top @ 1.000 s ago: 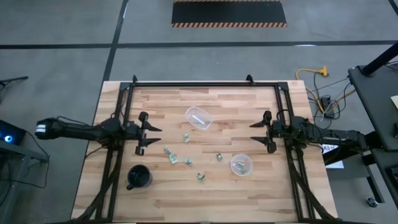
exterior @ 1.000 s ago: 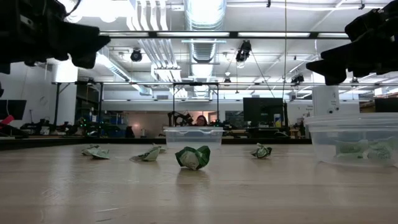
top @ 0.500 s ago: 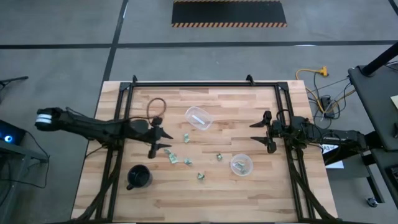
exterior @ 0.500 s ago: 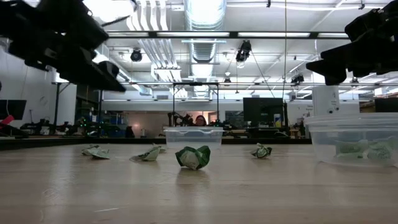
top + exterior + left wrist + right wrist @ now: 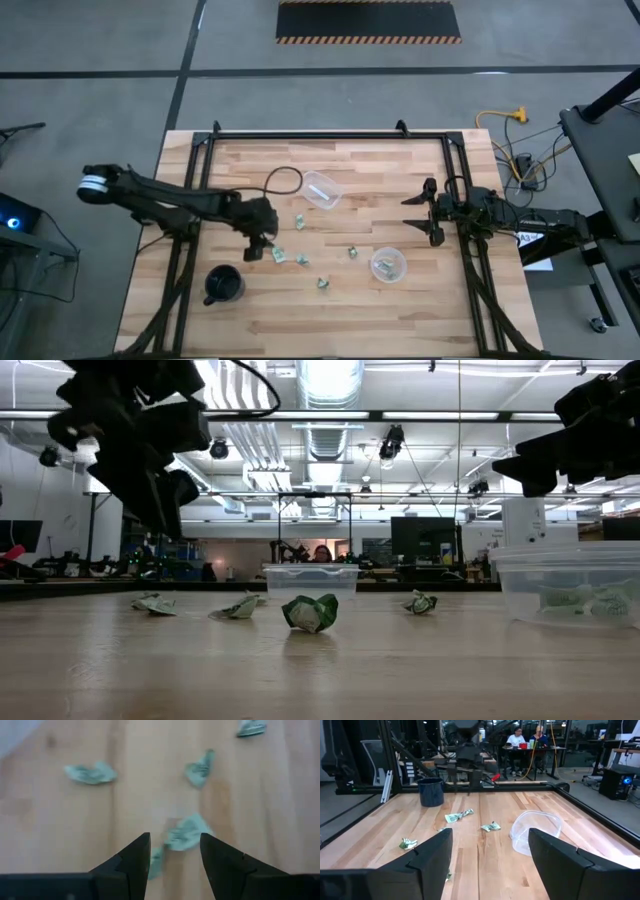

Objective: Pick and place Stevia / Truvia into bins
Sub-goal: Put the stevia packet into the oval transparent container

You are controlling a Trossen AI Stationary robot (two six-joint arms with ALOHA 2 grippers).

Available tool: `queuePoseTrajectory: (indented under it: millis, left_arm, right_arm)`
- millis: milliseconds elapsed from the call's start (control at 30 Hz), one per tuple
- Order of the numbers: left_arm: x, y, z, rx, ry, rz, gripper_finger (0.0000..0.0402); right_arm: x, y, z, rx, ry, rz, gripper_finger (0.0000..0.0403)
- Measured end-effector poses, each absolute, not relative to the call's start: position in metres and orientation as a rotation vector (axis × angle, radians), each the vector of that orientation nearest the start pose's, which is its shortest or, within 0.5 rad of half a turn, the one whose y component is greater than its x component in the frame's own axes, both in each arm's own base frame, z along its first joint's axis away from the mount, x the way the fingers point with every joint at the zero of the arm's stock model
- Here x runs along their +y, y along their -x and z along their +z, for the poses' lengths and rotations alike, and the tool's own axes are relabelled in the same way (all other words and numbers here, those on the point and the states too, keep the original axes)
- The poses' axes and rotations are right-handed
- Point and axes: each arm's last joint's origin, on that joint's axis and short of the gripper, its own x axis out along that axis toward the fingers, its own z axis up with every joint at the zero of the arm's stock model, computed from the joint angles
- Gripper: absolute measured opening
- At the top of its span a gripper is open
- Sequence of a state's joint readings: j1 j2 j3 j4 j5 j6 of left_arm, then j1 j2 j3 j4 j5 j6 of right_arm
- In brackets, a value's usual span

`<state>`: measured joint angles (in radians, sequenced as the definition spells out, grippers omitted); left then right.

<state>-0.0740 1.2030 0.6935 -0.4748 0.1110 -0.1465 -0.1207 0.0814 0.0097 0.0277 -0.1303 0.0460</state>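
Wooden planks make up the surface [image 5: 400, 300], ringed by a black frame. Left of centre in the high view, the left gripper [image 5: 257, 243] points down over a pair of crumpled pale green packets [image 5: 277, 253]; its jaws stand apart and empty, and the left wrist view shows one packet [image 5: 186, 831] lying between the two dark fingers [image 5: 131, 860], below them.

More packets are scattered across the middle: one [image 5: 299, 221] higher up, one [image 5: 352, 252] right of centre, one [image 5: 322, 285] lower. A clear rectangular tub stands upright just above centre. A second clear tub [image 5: 387, 265] stands right of centre, lower, with packets inside. A black mug [image 5: 223, 285] sits lower left.

At middle right, the right gripper [image 5: 424, 211] hovers with jaws wide open, holding nothing.
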Motion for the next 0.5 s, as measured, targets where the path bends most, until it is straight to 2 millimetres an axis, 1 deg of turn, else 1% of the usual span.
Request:
queuePoseTrajectory:
  millis: [100,300,500]
  left_arm:
    - [-0.029,-0.229,0.204,1.037,0.193,-0.128,0.0155]
    - [-0.046,-0.246,0.201,1.098,0.263,-0.111,0.0155]
    - [-0.053,-0.260,0.191,1.152,0.305,-0.046,0.0155]
  right_arm:
    - [-0.009,-0.102,0.163,0.044,-0.051,0.009,0.0247]
    - [-0.008,-0.102,0.163,0.044,-0.051,0.009,0.0251]
    - [-0.008,-0.102,0.163,0.044,-0.051,0.009,0.0253]
